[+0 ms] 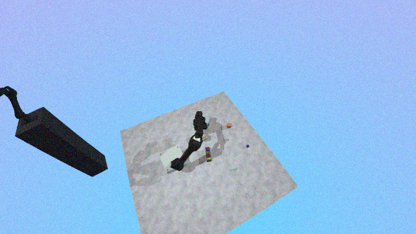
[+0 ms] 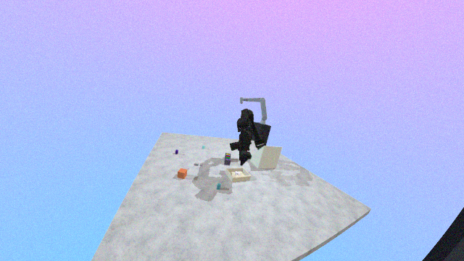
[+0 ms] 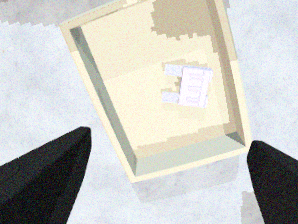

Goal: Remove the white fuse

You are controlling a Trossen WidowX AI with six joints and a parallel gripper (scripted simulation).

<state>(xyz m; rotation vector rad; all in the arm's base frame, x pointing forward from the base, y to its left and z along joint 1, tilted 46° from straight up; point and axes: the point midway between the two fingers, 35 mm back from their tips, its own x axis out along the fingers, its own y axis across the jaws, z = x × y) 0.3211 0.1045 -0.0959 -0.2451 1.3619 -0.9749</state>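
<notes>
- The fingers stand wide apart, holding nothing.
- The white fuse (image 3: 189,86) lies flat inside the tray (image 3: 100,90), beyond and between the fingertips.

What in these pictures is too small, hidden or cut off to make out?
- Fuse block, top view: too small to count its fuses.
- Tray, top view: mostly hidden by the arm.
- Gripper, wrist view: open fingers cut off by the frame edges.
- White fuse, exterior view: only a blurred speck.
</notes>
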